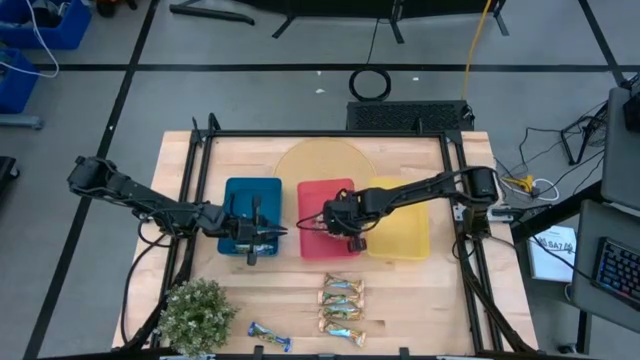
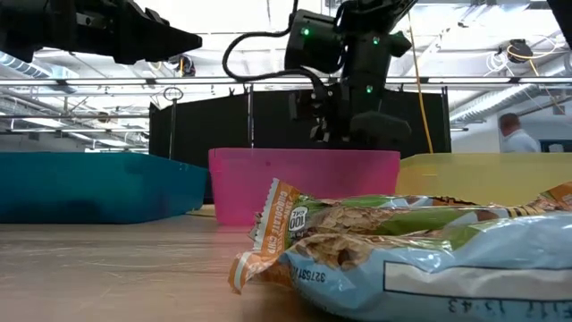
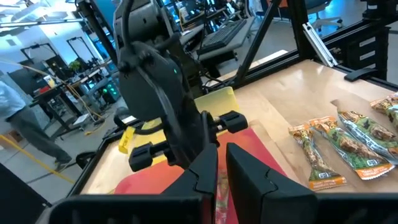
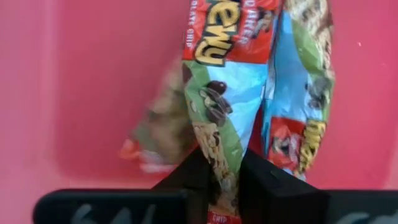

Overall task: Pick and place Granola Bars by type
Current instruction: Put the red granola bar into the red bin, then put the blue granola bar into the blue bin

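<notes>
Fingers (image 4: 261, 186) of right gripper (image 4: 224, 168) pinching one end of a red bar (image 4: 217, 93), close together with the wrapper squeezed between. Bar hanging over the red tray (image 4: 93, 74). Second red bar (image 4: 305, 93) right beside it, touching along one side. Blurry bit of wrapper next to them, too fuzzy to name.

Left gripper (image 1: 255, 240) over the right edge of the blue tray (image 1: 240, 195). Fingers nearly together with a thin gap; cannot tell if pinching anything.

Blue tray, red tray and yellow tray (image 1: 405, 235) side by side on the worktop (image 1: 420, 300), red in the middle. Nearer the front edge, four gold bars (image 1: 342, 305) stacked in a neat row, well apart from the trays. One blue bar (image 1: 268, 336) alone at the front edge, near a small green plant (image 1: 197, 315).
</notes>
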